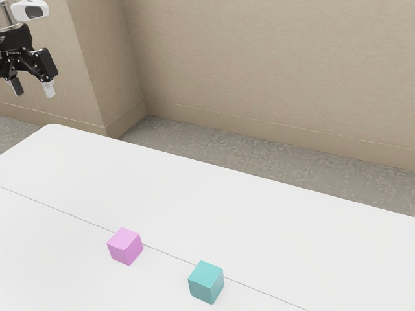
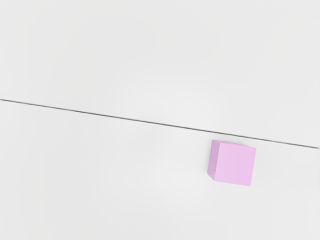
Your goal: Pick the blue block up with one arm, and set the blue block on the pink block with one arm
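Gripper [image 1: 32, 89]: high over the table's far corner, at the exterior view's upper left; fingers spread wide, nothing between them.
Blue block [image 1: 206, 282]: teal-blue, flat on the white table [image 1: 272, 214], low in the exterior view, well apart from the gripper.
Pink block [image 1: 124, 245]: also flat on the table, to the exterior view's left of the blue block; near it, not touching; top face bare.
Seam [image 1: 58, 211]: thin dark line across the tabletop, passing just behind both blocks.
Wrist view: pink block [image 2: 231, 163] just beside the seam [image 2: 100, 114], upright on the tabletop.
Beyond the table: grey floor [image 1: 259, 155], beige wall [image 1: 272, 58].
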Robot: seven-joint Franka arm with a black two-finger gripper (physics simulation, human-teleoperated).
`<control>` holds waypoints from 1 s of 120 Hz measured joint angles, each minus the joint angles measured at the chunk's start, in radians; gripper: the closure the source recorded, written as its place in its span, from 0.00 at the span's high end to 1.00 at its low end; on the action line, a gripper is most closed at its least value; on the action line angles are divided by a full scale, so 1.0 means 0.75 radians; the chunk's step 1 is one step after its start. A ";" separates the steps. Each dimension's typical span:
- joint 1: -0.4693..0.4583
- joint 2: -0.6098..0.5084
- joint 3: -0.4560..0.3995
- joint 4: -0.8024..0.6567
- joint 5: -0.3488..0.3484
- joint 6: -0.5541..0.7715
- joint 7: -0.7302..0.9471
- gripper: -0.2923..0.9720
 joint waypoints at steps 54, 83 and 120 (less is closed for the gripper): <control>0.000 -0.796 -0.571 -0.544 -0.139 -0.116 -0.050 0.77; 0.004 -0.756 -0.853 -0.967 -0.282 0.178 -0.116 0.77; 0.056 -0.208 -1.025 -1.040 -0.404 0.926 -0.225 0.77</control>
